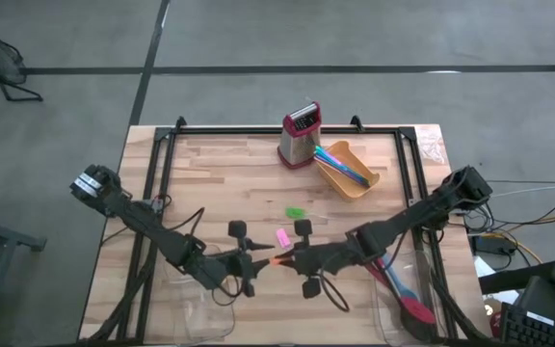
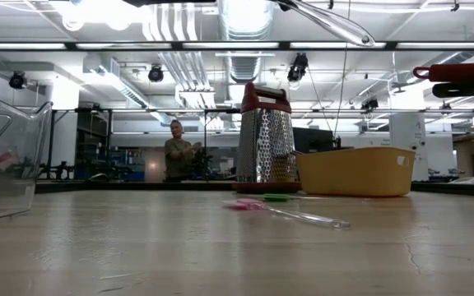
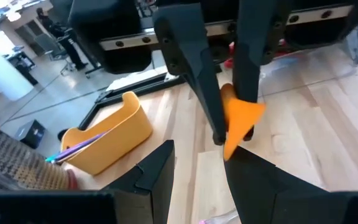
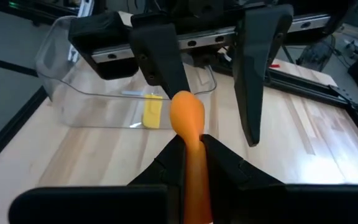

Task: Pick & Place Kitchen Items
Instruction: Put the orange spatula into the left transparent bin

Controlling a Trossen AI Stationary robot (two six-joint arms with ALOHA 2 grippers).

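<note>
My right gripper is shut on an orange plastic spoon, held above the table's near middle. My left gripper faces it, open. In the right wrist view its left-hand finger has its tip at the spoon's round end, and the other stands off to the right. A pink piece and a green piece lie flat on the wood. A thin clear stick lies near them. My right gripper pinches the spoon's handle between its two fingers. The fingers come about level from the table's right and the spoon runs along them. Its round end sticks out toward my left gripper, clear of the table. Whether my left gripper's finger touches that end, I cannot tell.
A metal grater with a red top and a yellow bin holding blue and coloured sticks stand at the far middle. A clear tray with a yellow piece sits near left. A second tray holds a red spatula near right.
</note>
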